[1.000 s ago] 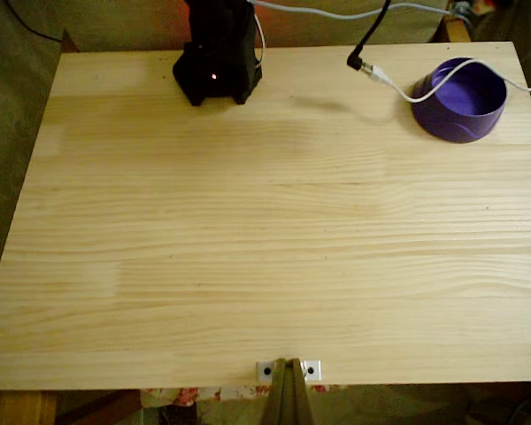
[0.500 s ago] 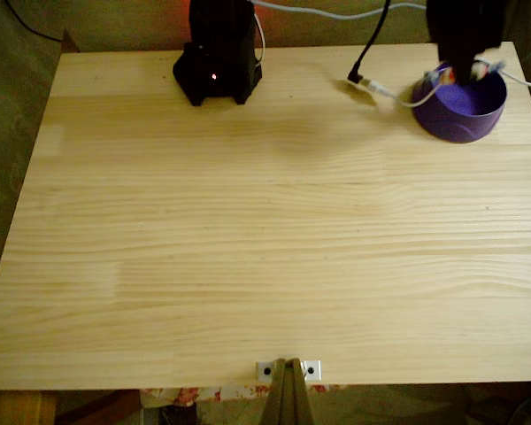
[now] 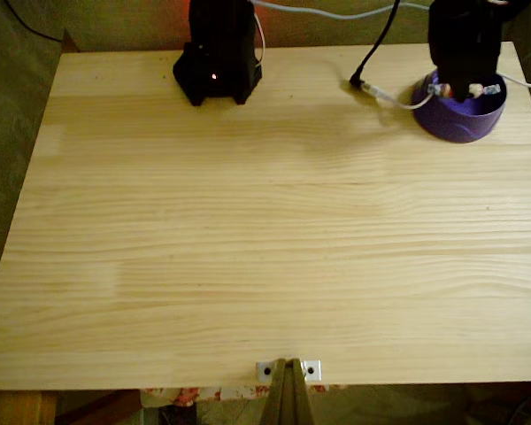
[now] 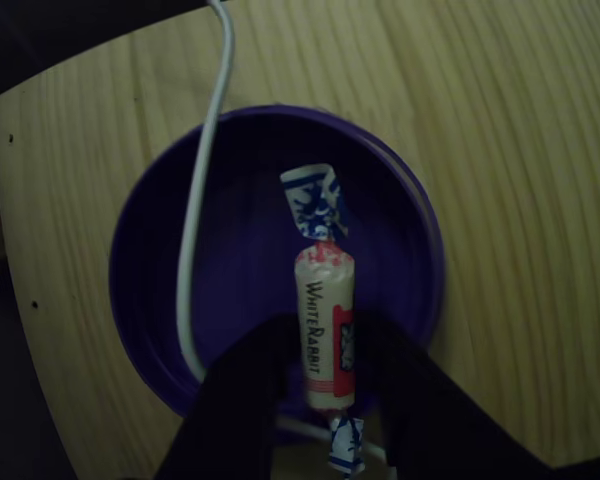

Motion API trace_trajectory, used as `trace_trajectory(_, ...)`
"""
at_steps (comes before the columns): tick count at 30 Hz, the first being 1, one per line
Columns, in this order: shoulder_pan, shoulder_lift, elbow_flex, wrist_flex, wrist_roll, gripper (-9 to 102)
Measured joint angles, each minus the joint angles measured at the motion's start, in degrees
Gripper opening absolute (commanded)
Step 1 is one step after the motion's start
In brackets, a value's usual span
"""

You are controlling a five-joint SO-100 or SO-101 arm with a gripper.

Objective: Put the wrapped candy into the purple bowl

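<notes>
The purple bowl (image 3: 465,124) stands at the table's far right corner in the fixed view. My black gripper (image 3: 465,88) hangs right over it, and the white ends of the wrapped candy (image 3: 488,89) stick out on either side of the fingers. In the other view, the gripper (image 4: 325,340) is shut on the wrapped candy (image 4: 325,310), a white sweet with red marks and blue-white twisted ends. The candy is held above the inside of the purple bowl (image 4: 160,260), its long axis pointing away from the camera.
A white cable (image 4: 195,220) runs across the bowl's rim and interior. A black plug (image 3: 361,82) lies left of the bowl. The arm's black base (image 3: 216,55) stands at the back edge. A metal bracket (image 3: 288,367) sits at the front edge.
The arm entered the fixed view from the upper right with the candy and has come lower over the purple bowl.
</notes>
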Motion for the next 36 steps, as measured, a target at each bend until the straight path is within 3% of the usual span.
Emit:
trace_trajectory(6, 0.00, -1.41, -2.64, 0.00, 0.00, 19)
trace_trajectory(9, 0.00, -1.41, -3.60, 0.00, 0.88, 20)
trace_trajectory(11, 0.00, -1.41, -4.04, 0.00, 0.79, 18)
trace_trajectory(16, 1.41, -1.05, -4.04, 0.00, 0.53, -1)
trace_trajectory(21, 5.36, 3.96, -5.54, 5.98, 0.18, -2)
trace_trajectory(26, 12.92, 11.25, -9.49, 13.62, -1.67, -2)
trace_trajectory(31, 24.08, 20.83, -8.70, 14.06, -2.90, -2)
trace_trajectory(36, 37.53, 31.38, -2.46, 16.17, 2.02, -3)
